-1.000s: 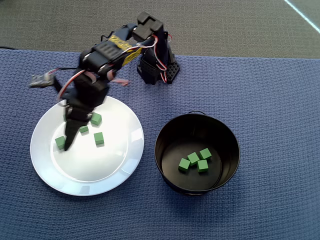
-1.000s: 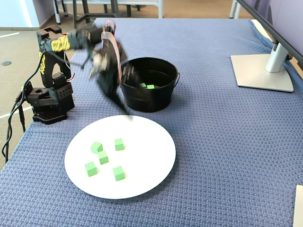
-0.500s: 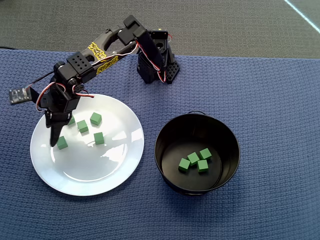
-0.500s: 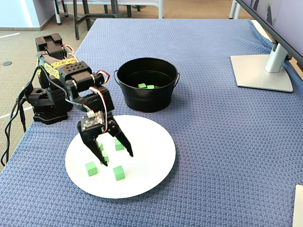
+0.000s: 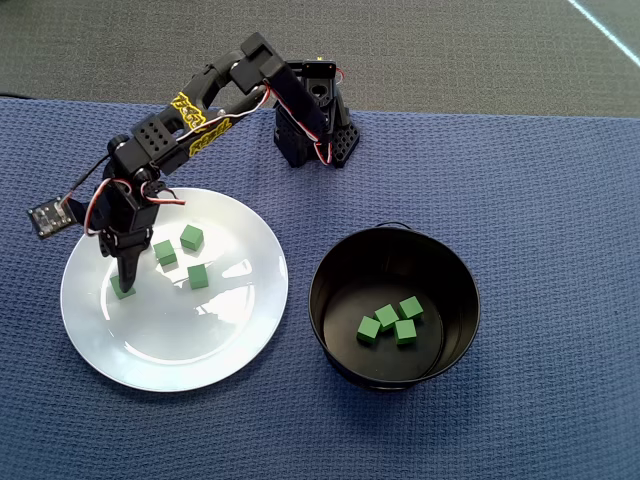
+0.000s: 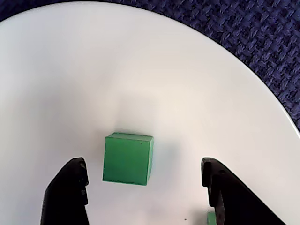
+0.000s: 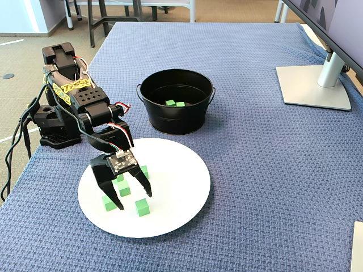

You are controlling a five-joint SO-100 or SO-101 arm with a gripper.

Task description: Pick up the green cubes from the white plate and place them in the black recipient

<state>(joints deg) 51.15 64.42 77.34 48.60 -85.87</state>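
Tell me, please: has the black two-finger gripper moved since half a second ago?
Yes. In the overhead view the gripper has shifted slightly right, further over the round white plate, and now stands open over the leftmost small green cube.

A blue woven cloth (image 7: pixel 255 170) is covering the table. Lying directly on it are the white plate (image 7: pixel 181 195), the black pot (image 7: pixel 177 116) just behind the plate, the arm's black base (image 7: pixel 57 133) and a grey monitor stand (image 7: pixel 315 88).

Five green cubes (image 5: pixel 198 276) on white plate (image 5: pixel 220 345); four in black recipient (image 5: pixel 330 255).
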